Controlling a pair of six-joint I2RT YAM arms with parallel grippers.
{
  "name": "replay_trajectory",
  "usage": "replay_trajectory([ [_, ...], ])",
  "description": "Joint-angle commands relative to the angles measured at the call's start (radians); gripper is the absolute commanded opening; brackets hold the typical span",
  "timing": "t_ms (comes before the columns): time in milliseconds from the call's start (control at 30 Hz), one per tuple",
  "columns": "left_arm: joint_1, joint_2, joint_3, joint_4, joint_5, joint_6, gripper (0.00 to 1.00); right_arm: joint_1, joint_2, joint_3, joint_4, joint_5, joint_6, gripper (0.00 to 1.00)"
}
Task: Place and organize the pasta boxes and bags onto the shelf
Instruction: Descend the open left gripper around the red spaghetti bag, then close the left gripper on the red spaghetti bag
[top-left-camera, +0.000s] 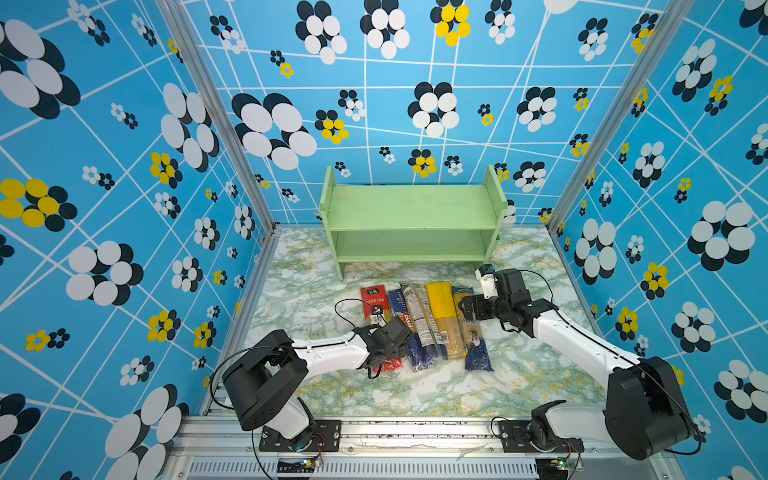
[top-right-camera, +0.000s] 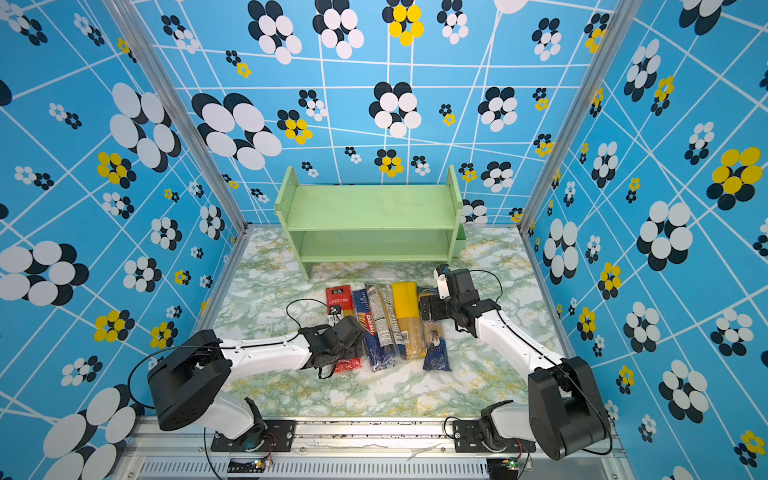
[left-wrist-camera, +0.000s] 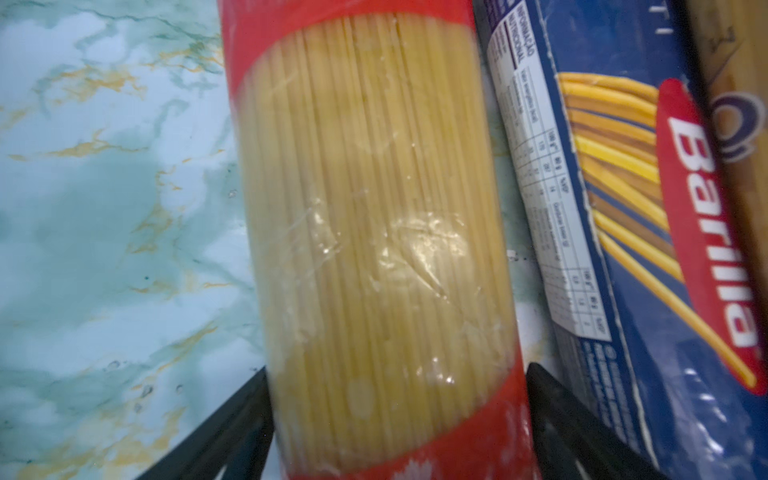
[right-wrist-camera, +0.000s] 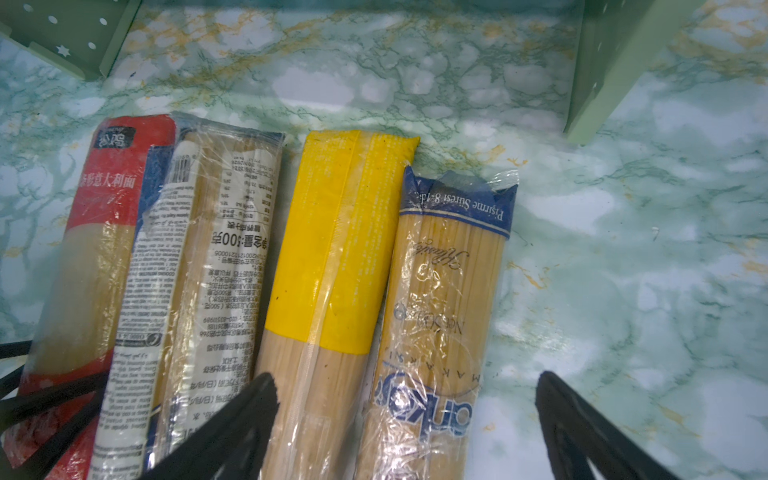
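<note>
Five long spaghetti packs lie side by side on the table, in front of the pale green shelf (top-left-camera: 411, 205), whose two tiers hold nothing. From left: a red bag (top-left-camera: 371, 299), a dark blue Barilla pack (top-left-camera: 398, 309), a blue pack with a white label (top-left-camera: 417, 311), a yellow-topped clear bag (top-left-camera: 439, 303) and a clear bag with a blue end (top-left-camera: 473, 345). My left gripper (left-wrist-camera: 397, 415) straddles the red bag (left-wrist-camera: 374, 208), which rests on the table, its fingers (left-wrist-camera: 241, 415) against both sides. My right gripper (right-wrist-camera: 407, 399) hovers open over the yellow-topped bag (right-wrist-camera: 345, 249) and the blue-ended bag (right-wrist-camera: 444, 291).
The packs rest on a green marble-patterned tabletop (top-left-camera: 311, 299), walled on three sides by blue flowered panels. A small green cup (top-right-camera: 459, 245) hangs on the shelf's right side. A black cable loop (top-left-camera: 345, 307) from the left arm lies beside the red bag.
</note>
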Motion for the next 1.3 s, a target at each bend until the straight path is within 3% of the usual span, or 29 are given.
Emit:
replay_trajectory([
  [0,-0.007,0.017,-0.037,-0.028,0.025,-0.008,0.86,0.007,0.012,0.032,0.008,-0.02,0.0,0.99],
  [167,0.001,0.013,-0.044,-0.042,0.008,0.014,0.74,0.008,0.015,0.042,0.006,-0.024,0.003,0.99],
  [667,0.147,-0.106,-0.13,-0.032,0.019,0.102,0.7,0.007,0.031,0.055,0.012,-0.024,0.009,0.99],
  [800,0.148,-0.085,-0.134,-0.003,0.042,0.102,0.71,0.007,0.039,0.058,0.013,-0.029,0.012,0.99],
  [1100,0.121,-0.102,-0.199,0.086,0.093,0.072,0.84,0.007,0.049,0.066,0.01,-0.032,0.011,0.99],
  [1267,0.102,-0.109,-0.215,0.079,0.089,0.053,0.82,0.009,0.058,0.07,0.012,-0.035,0.017,0.99],
])
